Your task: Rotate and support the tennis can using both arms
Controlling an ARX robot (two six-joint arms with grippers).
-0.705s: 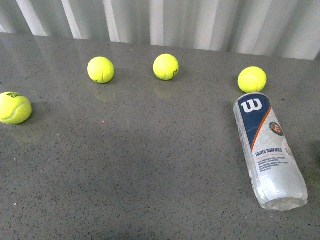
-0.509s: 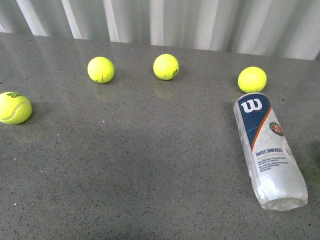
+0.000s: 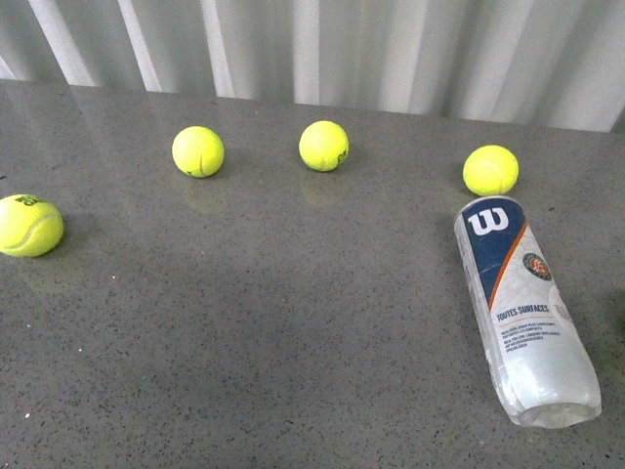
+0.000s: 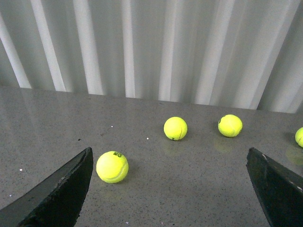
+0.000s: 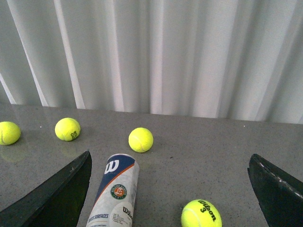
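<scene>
The tennis can (image 3: 522, 308) lies on its side at the right of the grey table, its navy W end pointing away and its clear end near the front edge. In the right wrist view the tennis can (image 5: 116, 191) lies just inside one finger (image 5: 57, 198) of my open right gripper (image 5: 169, 158), which is not touching it. My left gripper (image 4: 169, 156) is open over bare table, with a yellow ball (image 4: 112, 166) beside one finger (image 4: 57, 194). Neither arm shows in the front view.
Several yellow tennis balls lie on the table: one (image 3: 29, 225) at far left, two (image 3: 197, 151) (image 3: 323, 146) at the back, one (image 3: 490, 170) just beyond the can's far end. Another ball (image 5: 201, 213) lies between the right fingers. A white pleated curtain (image 3: 391, 49) backs the table.
The whole scene sits a little lower in the front view, as if the camera has shifted. The can and balls keep their places relative to one another.
</scene>
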